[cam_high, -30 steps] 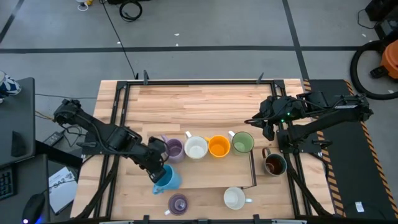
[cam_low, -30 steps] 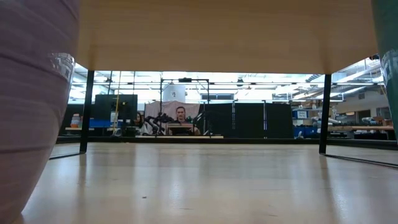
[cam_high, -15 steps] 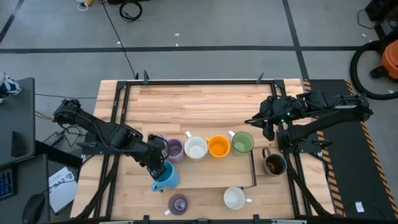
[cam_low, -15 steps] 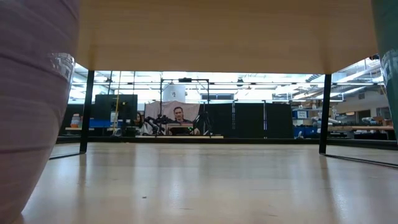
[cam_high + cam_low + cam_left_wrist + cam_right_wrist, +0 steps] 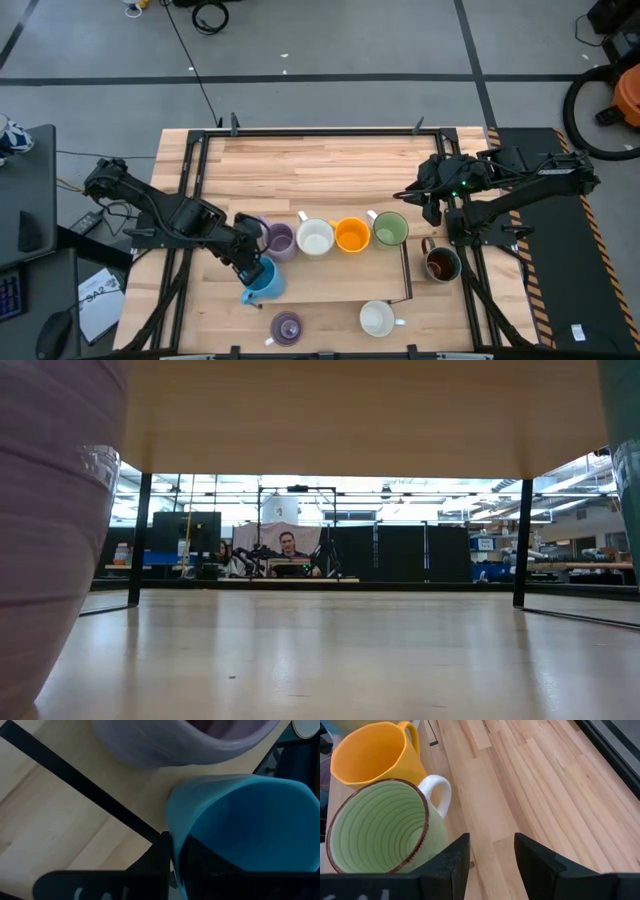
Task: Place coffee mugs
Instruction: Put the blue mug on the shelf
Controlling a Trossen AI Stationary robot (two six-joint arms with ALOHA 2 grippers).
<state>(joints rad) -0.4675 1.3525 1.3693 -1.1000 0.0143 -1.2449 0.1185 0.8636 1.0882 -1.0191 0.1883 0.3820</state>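
My left gripper point(image 5: 251, 264) is shut on the light blue mug point(image 5: 263, 284) point(image 5: 240, 815), just near of the lavender mug point(image 5: 279, 240) point(image 5: 165, 740). That lavender mug starts a row with a white point(image 5: 315, 238), an orange point(image 5: 352, 235) point(image 5: 370, 755) and a green mug point(image 5: 390, 230) point(image 5: 380, 827). The dark brown mug point(image 5: 441, 264) stands right of the row. A second lavender mug point(image 5: 287, 326) point(image 5: 50, 540) and a second white mug point(image 5: 377, 318) stand by the near edge. My right gripper point(image 5: 431, 207) point(image 5: 492, 855) waits open, right of the green mug. My left gripper holds the light blue mug by its rim wall point(image 5: 175, 832), one finger point(image 5: 157, 862) outside the wall and the other inside the cup. The fingers come from the table's left and above. Whether the mug's base is on the wood cannot be seen.
A low wooden shelf board point(image 5: 360, 410) on thin black legs point(image 5: 137, 540) spans the near middle of the table; its black frame bar point(image 5: 405, 270) point(image 5: 75, 785) shows beside the mugs. The far half of the table point(image 5: 320, 170) is bare wood. A person sits far behind.
My left gripper has moved a little toward the table's far side, drawing the light blue mug along with it, still shut on the rim. The other mugs have stayed in place.
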